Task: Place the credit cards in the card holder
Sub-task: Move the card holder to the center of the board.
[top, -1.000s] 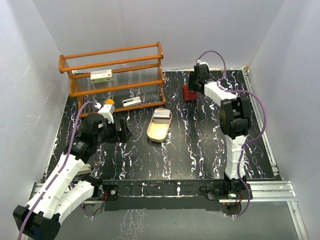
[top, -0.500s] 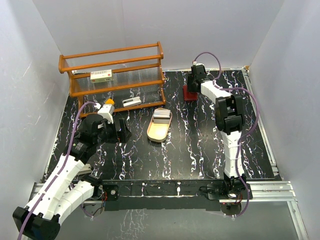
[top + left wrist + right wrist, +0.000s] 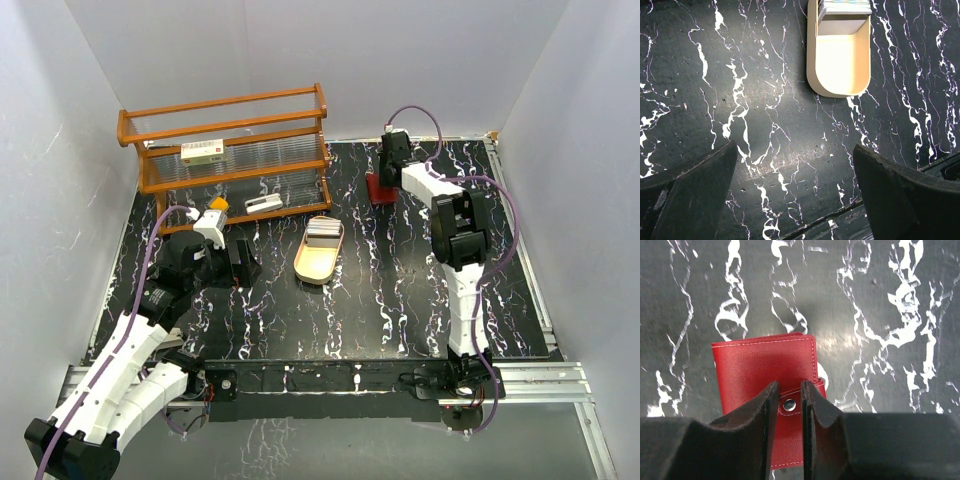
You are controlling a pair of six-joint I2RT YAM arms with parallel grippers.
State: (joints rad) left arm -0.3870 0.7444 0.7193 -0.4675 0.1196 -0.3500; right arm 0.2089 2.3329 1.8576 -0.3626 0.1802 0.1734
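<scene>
The black table (image 3: pixel 380 300) with white streaks is filling most of the top view. An orange shelf (image 3: pixel 230 150) is standing at 10 o'clock on it, against the back wall (image 3: pixel 300 50). The right arm (image 3: pixel 455 230) is reaching far out to 1 o'clock, and the left arm (image 3: pixel 130 340) is bending in at 8 o'clock. A tan tray (image 3: pixel 318 262) is lying in the middle of the table. The red wallet (image 3: pixel 380 187) is lying shut and flat on the table at 1 o'clock, well apart from the tray. The cards (image 3: pixel 323 233) are sitting in a small pile in the 12 o'clock end of the tray. A white box (image 3: pixel 202 152) is sitting on the shelf. The left gripper (image 3: pixel 795 165) is hanging over bare table with its fingers (image 3: pixel 690 200) wide apart, and the tray is showing at 3 o'clock from it. The right gripper (image 3: pixel 789 390) is pointing down right over the wallet. Its fingers are nearly together, with the snap (image 3: pixel 789 404) showing in the thin gap. I cannot tell if they are pinching the wallet
</scene>
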